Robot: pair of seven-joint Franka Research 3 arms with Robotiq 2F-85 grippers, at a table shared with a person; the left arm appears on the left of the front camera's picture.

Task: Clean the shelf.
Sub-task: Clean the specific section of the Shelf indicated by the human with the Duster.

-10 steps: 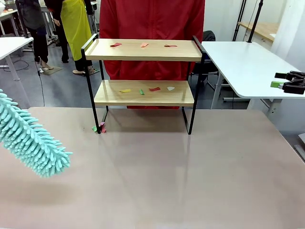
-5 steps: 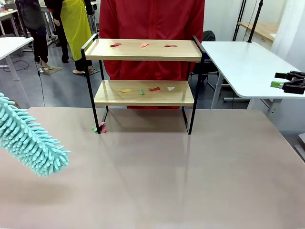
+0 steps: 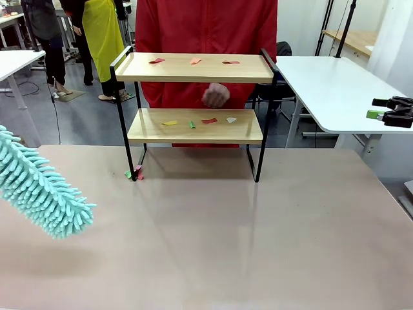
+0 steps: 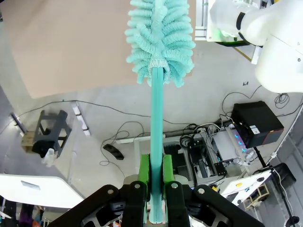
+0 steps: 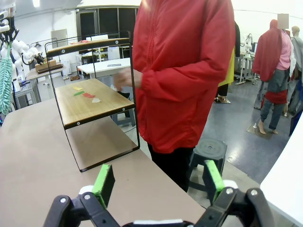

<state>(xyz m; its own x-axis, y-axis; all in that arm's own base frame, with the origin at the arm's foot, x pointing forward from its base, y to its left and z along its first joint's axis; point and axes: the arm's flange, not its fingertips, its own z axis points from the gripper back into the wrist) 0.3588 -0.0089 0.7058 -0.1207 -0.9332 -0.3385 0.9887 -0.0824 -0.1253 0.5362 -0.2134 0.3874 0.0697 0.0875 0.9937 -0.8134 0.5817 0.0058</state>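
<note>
The shelf (image 3: 193,126) stands at the far middle of the table, with small coloured scraps (image 3: 193,61) on its top board and more scraps (image 3: 208,121) on the lower one. From the right wrist the shelf (image 5: 92,101) is seen sideways. A teal fluffy duster (image 3: 42,190) hangs over the table's left side. My left gripper (image 4: 156,175) is shut on the duster's teal handle (image 4: 156,123), its head (image 4: 161,40) pointing away. My right gripper (image 5: 156,182) is open and holds nothing. A person in a red jacket (image 3: 206,32) stands behind the shelf, one hand (image 3: 215,95) between the boards.
A few scraps (image 3: 135,172) lie on the table by the shelf's front left leg. A white side table (image 3: 335,90) stands at the right. Other people (image 3: 97,32) stand far back left.
The duster drifted slightly left and down a second ago, then held still. The person's hand has come into view between the shelf's boards.
</note>
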